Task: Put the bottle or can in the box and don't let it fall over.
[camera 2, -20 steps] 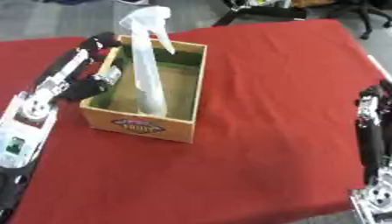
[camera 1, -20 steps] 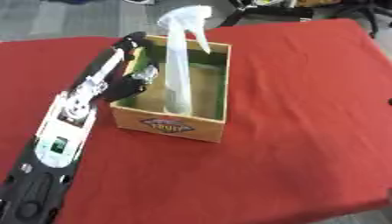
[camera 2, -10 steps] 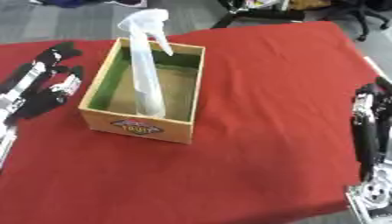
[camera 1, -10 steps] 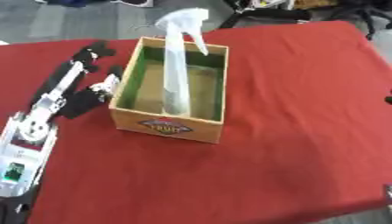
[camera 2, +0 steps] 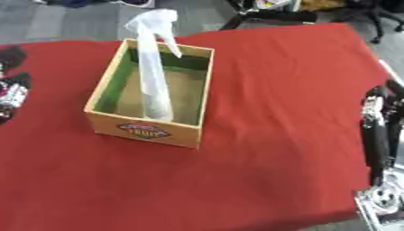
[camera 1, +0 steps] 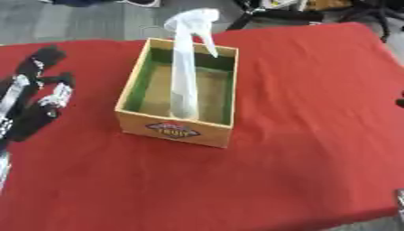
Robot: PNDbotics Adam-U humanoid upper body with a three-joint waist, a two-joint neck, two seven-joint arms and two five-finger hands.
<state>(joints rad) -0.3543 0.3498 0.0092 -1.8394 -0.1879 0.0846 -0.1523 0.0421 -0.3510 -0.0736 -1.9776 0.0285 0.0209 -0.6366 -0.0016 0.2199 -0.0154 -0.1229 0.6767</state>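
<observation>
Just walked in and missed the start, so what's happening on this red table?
A clear spray bottle stands upright inside the wooden box on the red tablecloth, with nothing holding it. The robot's left hand lies apart from the box at the table's left, touching neither box nor bottle. The right hand rests idle at the right edge. The placing looks done.

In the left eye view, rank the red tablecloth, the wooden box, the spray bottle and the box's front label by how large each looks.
1. Red tablecloth, by far the largest.
2. Wooden box.
3. Spray bottle, standing upright inside the box and rising above its rim.
4. Front label, the smallest.
</observation>
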